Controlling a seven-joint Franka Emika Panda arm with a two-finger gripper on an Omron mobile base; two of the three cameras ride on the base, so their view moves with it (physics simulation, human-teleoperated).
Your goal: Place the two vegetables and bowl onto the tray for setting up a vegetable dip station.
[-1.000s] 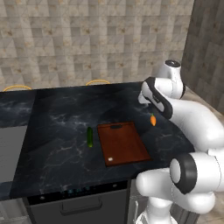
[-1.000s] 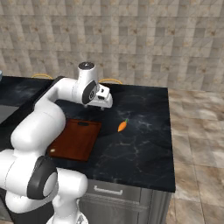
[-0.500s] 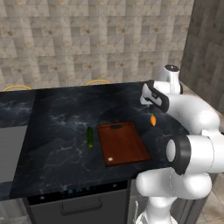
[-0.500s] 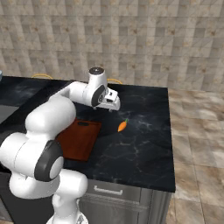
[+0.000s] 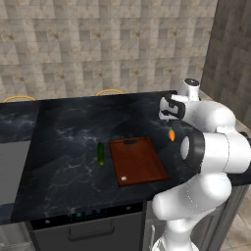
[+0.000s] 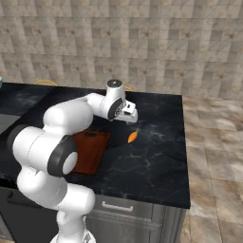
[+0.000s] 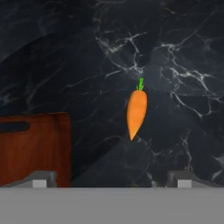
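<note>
At the bottom of the hand view the gripper (image 7: 109, 178) is spread wide and empty (tips far apart), with the tray (image 7: 35, 148) at lower left. Beyond, mid-frame, the carrot (image 7: 136, 113) lies on the dark bench (image 7: 65, 65). In the left base view the cucumber (image 5: 101, 153) lies just left of the tray.

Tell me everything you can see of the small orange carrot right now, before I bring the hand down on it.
The small orange carrot is smooth, tapering to a point, with a short green top at its blunt end. It lies flat on the dark marbled counter, beside the reddish-brown wooden board but clear of it, off the handle-slot end. Nothing but the counter touches it. The open gripper hangs above it, apart.
</note>
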